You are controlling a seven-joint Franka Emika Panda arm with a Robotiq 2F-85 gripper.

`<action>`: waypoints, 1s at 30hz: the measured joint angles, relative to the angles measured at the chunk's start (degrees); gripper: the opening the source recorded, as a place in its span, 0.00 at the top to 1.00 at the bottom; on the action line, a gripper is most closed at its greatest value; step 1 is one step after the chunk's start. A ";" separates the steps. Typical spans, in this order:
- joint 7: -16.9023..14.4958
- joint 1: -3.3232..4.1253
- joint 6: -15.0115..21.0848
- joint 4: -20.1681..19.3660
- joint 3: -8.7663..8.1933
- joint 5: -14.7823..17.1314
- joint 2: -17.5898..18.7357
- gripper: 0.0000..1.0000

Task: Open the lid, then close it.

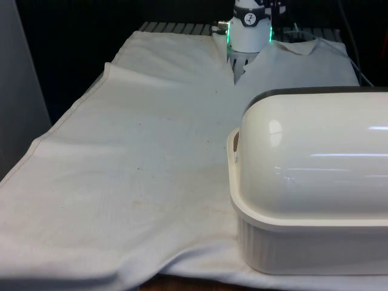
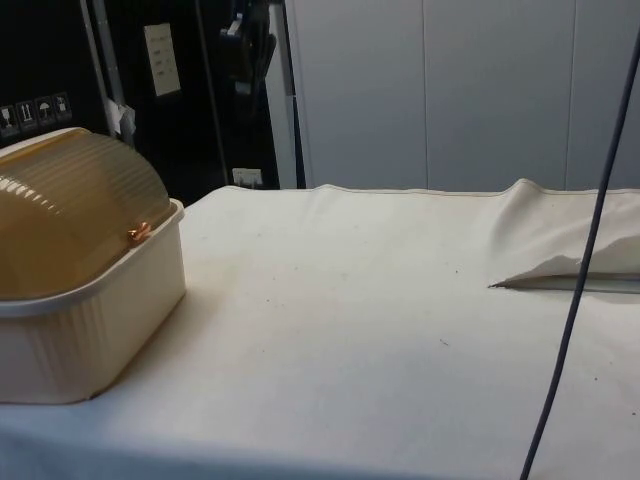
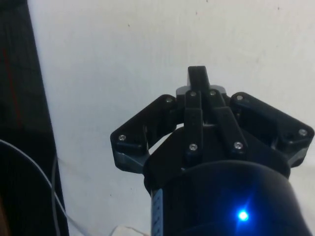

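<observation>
Front view: you have one bread box (image 1: 312, 200) on the white cloth (image 1: 139, 163), at the front view's right and near the table's close edge; its domed lid (image 1: 315, 154) is down, so neither step of the task looks begun.
Side view: you see the same box (image 2: 85, 300) from its other face, the ribbed amber-toned roll lid (image 2: 75, 210) shut over a cream ribbed base, with a small copper-coloured pivot (image 2: 139, 232) at the end wall.
Gripper: in the wrist view your gripper (image 3: 198, 83) hangs above bare cloth, well apart from the box; the two fingers lie together with no gap visible, so you can take the jaws as closed and holding nothing.
Handling: the lid looks like smooth, glossy hard plastic, so expect it to be light and stiff but slippery under the pads; it should swing on its pivots rather than lift off.
Where to hold: aim for the lid's lower front lip or a handle there; you cannot make out a handle from these views.
Count: one box, one lid, one cloth, one gripper, one dark cable (image 2: 580, 270) hanging across the side view.
</observation>
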 measured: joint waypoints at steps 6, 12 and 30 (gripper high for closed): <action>-0.23 0.00 3.44 -1.95 0.52 0.74 -0.63 1.00; -0.69 0.00 7.10 -4.07 1.09 1.78 -1.15 1.00; -0.86 0.00 18.22 -9.63 2.41 2.46 -0.80 1.00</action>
